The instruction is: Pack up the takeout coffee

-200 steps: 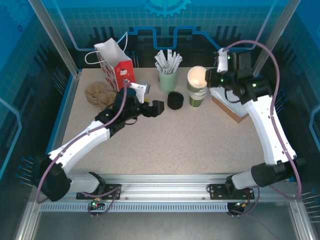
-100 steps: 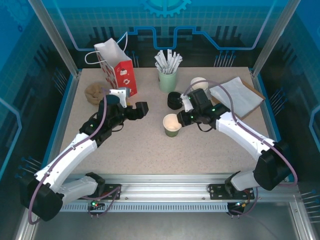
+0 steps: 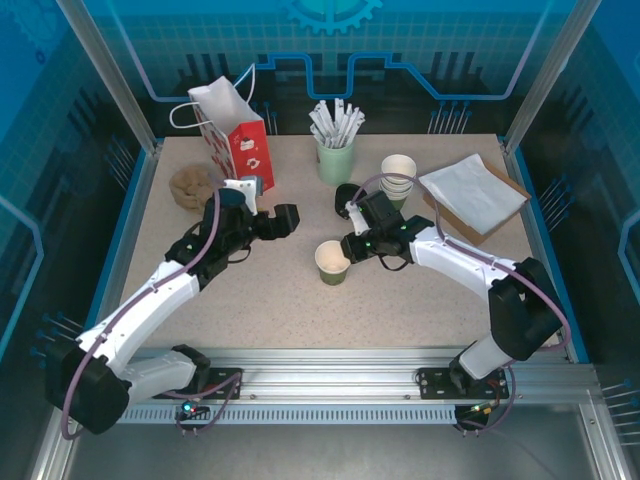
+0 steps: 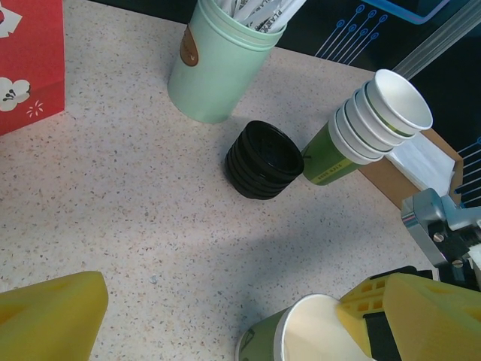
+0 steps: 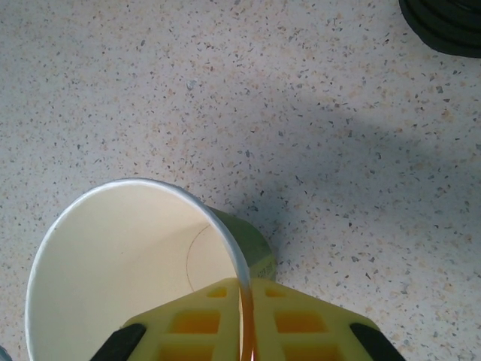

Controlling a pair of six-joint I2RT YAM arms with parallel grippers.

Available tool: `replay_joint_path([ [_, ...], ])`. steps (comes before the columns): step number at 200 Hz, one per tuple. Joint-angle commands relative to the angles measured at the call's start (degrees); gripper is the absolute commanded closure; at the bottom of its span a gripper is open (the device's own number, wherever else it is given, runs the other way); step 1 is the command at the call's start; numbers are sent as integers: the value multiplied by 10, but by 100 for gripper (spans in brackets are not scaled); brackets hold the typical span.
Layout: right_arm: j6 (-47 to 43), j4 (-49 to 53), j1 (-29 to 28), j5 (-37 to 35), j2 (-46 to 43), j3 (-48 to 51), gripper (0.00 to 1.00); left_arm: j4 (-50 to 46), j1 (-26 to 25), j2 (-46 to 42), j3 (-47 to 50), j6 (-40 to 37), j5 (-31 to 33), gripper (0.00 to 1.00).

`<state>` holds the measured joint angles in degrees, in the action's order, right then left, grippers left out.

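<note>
The takeout coffee cup (image 3: 332, 262) is a small olive-green paper cup, white inside and open-topped, near the middle of the table. My right gripper (image 3: 350, 246) is shut on its rim, one finger inside the wall and one outside, as the right wrist view shows at the gripper (image 5: 248, 301) and cup (image 5: 135, 256). Whether the cup rests on the table I cannot tell. My left gripper (image 3: 285, 218) stands open beside the red bag, holding nothing; its wrist view has the cup (image 4: 316, 335) at the bottom edge. The stack of black lids (image 4: 263, 159) lies behind.
A red-and-white paper bag (image 3: 235, 135) stands at the back left with a brown lump (image 3: 195, 185) beside it. A mint-green holder of stirrers (image 3: 337, 155), a stack of lidless cups (image 3: 398, 175) and white napkins on a board (image 3: 470, 190) line the back.
My right arm swung from the back right to the table's middle with the cup, then shifted it slightly left and nearer. The left gripper drew back left toward the bag.
</note>
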<state>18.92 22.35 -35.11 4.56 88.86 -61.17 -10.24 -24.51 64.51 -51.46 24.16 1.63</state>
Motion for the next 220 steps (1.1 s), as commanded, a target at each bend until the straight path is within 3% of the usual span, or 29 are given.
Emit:
replay_joint_path([
  [1, 2, -13, -12, -1, 7, -1, 87, 8, 3, 6, 2, 10, -15, 4],
  [47, -11, 19, -13, -8, -2, -19, 76, 8, 2, 14, -3, 3, -18, 4],
  [85, -33, 64, -10, -38, -59, -57, 54, 20, 0, 52, -28, -8, -40, 5],
  [112, -47, 82, 14, -72, -98, -69, 42, 10, -18, 128, -81, -32, -31, 8],
  [158, -44, 101, 70, -137, -130, -55, 37, -34, -56, 304, -222, -54, 13, 28],
  [220, -39, 98, 100, -127, -145, -22, 34, -52, -61, 473, -365, -45, 46, 44],
])
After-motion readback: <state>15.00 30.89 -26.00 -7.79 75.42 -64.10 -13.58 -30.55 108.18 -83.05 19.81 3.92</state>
